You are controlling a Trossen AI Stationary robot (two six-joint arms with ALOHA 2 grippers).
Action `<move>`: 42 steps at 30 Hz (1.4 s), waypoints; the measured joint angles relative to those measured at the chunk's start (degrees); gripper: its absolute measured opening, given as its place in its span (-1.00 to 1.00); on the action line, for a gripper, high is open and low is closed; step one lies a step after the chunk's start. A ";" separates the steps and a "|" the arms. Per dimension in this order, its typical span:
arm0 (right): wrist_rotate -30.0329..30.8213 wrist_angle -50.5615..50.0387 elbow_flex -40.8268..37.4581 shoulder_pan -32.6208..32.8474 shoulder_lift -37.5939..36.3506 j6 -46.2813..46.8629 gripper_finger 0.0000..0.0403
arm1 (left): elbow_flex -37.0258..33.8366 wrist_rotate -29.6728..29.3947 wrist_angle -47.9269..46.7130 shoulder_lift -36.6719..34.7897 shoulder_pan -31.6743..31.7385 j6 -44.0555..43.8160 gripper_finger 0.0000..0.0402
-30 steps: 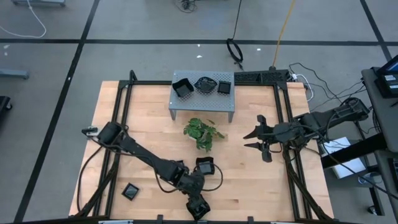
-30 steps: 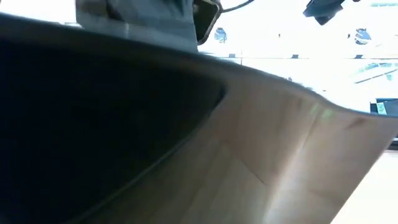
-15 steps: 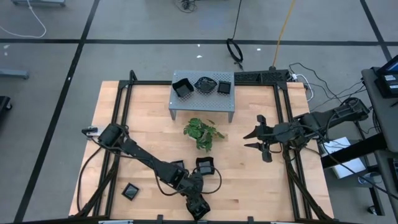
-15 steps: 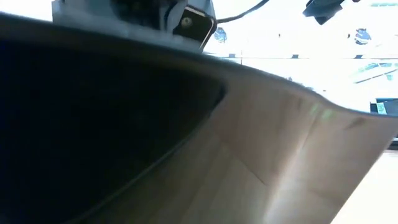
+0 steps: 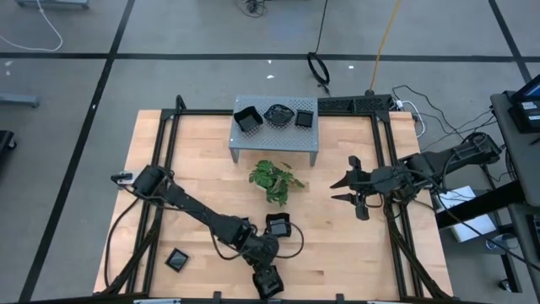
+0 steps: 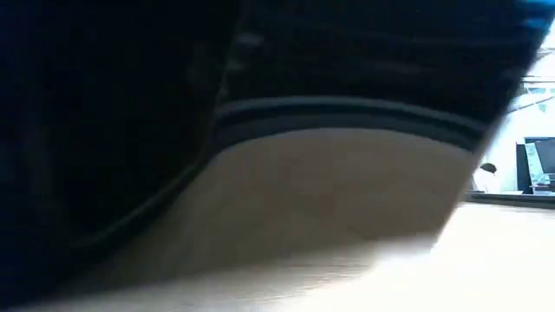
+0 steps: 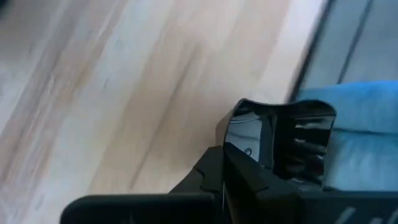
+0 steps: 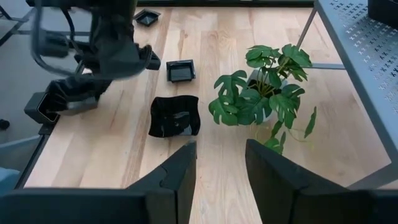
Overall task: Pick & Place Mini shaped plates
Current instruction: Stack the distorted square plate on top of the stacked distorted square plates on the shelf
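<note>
left gripper (image 7: 239, 177) clamped on mini plate (image 7: 283, 140)

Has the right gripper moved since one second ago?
No. In the high view the right gripper sits at the same spot beside the green plant.

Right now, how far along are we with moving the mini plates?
Done: three black plates sit on the grey stand. In hand: the left gripper, at the table's near edge, has shut on a glossy plate. Left: the wavy plate, the small square plates and lie on the table. The right gripper waits open beside the plant.
</note>
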 joint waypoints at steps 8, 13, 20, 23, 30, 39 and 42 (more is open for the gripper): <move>-0.20 0.08 0.00 0.00 0.00 0.01 -0.38 | 0.18 -9.65 -0.14 -9.37 3.72 0.99 -0.98; -0.20 0.13 0.00 -0.02 0.00 -0.43 -0.38 | 0.23 -20.54 -3.87 -17.85 7.51 3.89 -0.97; 0.11 0.33 0.00 -0.07 -0.02 -5.67 -0.38 | 0.27 -37.77 -15.72 -30.04 15.68 9.16 -0.97; 0.45 0.50 0.00 -0.09 -0.02 -7.86 -0.38 | 0.27 -46.21 -19.94 -33.67 20.43 9.05 -0.96; 14.02 0.07 0.00 -0.09 -0.02 -9.68 -0.38 | 0.23 -53.48 -22.22 -35.09 33.23 7.93 -0.96; 26.65 0.04 0.00 -0.22 -0.06 -13.68 -0.38 | -1.39 -53.79 -20.75 -30.37 41.39 -0.99 -0.96; 27.03 0.00 0.00 -0.57 -0.11 -13.68 -0.38 | -1.41 -56.98 -20.64 -29.09 41.79 -5.92 -0.91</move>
